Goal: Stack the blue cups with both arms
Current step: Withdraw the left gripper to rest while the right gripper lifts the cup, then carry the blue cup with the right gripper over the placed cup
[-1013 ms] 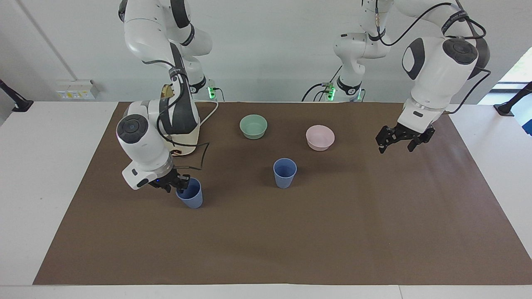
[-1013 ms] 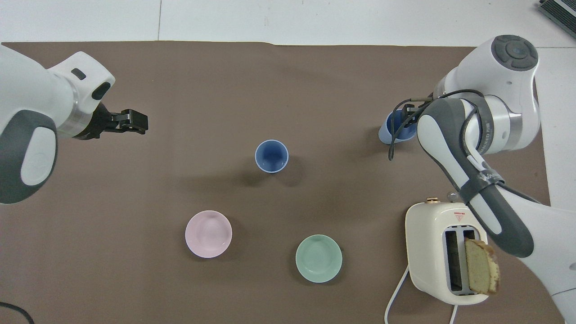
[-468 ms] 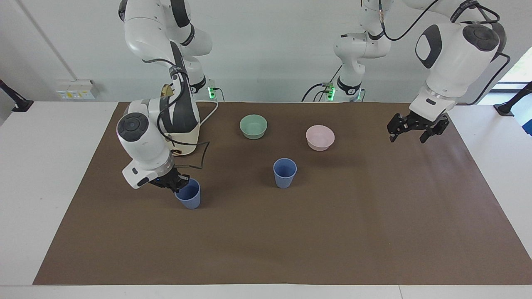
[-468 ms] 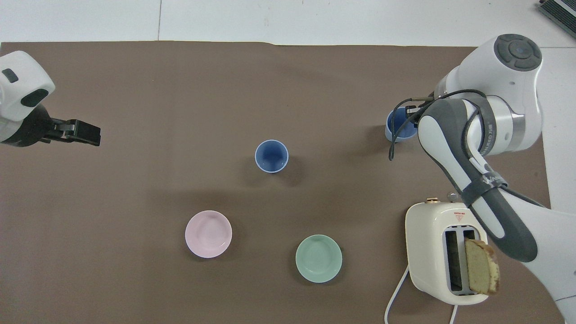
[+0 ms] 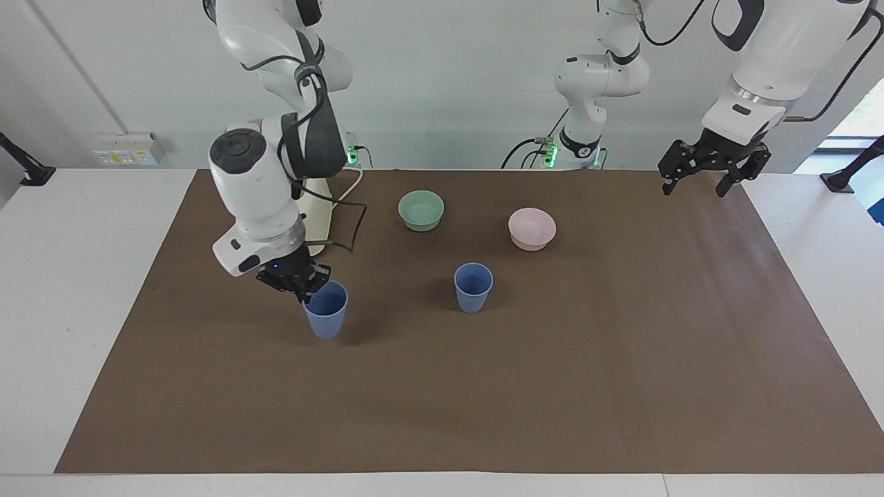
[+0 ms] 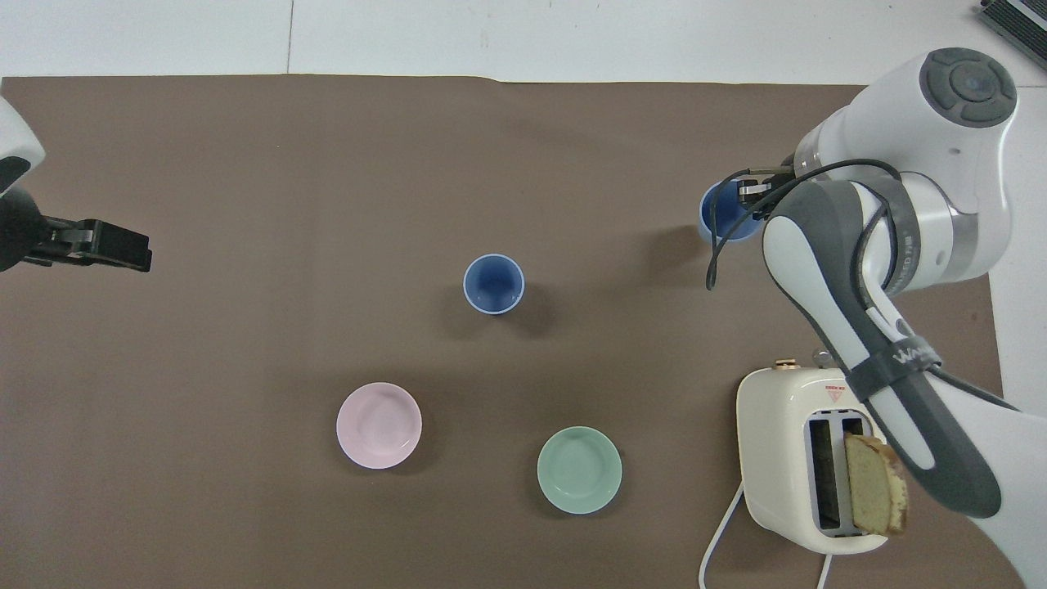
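- The right gripper [image 5: 302, 284] was pinched shut on the rim of one blue cup [image 5: 325, 310], toward the right arm's end of the table; the cup looked lifted well clear of the brown mat [image 5: 442, 414] and hung roughly upright.
- The other blue cup [image 5: 473, 287] stood upright near the middle of the mat, farther from the robots than the pink bowl [image 5: 532, 228] and the mint-green bowl [image 5: 421, 210].
- The left gripper [image 5: 711, 166] hung high over the left arm's end of the table, its fingers spread and holding nothing; that arm was waiting.
- A rim-only pinch seemed thin to me: a quick swing could make the cup twist or slip out.
- If the carried cup came in tilted or off-centre, I judged it could catch the standing cup's rim and tip it over.
- The toaster [image 6: 806, 458] with its bread slice [image 6: 875, 483] sat close under the right arm, so a low elbow might nudge it.
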You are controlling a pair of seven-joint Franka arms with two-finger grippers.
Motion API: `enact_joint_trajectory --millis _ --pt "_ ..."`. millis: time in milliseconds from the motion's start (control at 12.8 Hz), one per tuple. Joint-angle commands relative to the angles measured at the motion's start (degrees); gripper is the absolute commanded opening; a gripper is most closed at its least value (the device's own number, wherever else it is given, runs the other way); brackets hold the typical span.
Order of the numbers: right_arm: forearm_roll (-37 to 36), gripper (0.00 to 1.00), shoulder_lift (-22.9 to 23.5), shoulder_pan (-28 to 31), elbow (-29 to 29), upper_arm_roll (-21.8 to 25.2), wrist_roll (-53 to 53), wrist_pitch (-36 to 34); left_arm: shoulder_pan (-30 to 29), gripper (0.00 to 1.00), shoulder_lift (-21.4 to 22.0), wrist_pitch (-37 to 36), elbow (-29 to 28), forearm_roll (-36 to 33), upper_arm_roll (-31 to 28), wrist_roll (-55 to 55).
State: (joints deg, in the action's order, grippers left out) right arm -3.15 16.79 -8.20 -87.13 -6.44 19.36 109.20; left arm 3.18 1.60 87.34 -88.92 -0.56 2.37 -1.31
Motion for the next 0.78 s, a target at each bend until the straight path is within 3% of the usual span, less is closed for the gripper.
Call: enact_joint_trajectory --millis 0,390,701 --pt "-0.19 0.0 0.26 -5.23 3.01 -0.15 8.11 -1.97 -0.8 1.0 1.11 -2.44 0.94 0.74 0.36 -1.15" --pt "4.37 0.0 0.87 -13.41 6.7 -0.24 18.42 -1.88 -0.8 1.0 2.53 -2.79 -0.56 0.74 0.53 -1.94" --pt "9.72 0.0 1.57 -15.0 7.68 -0.94 21.07 -0.92 -0.89 1.0 2.53 -2.44 -0.73 1.62 0.44 -2.12"
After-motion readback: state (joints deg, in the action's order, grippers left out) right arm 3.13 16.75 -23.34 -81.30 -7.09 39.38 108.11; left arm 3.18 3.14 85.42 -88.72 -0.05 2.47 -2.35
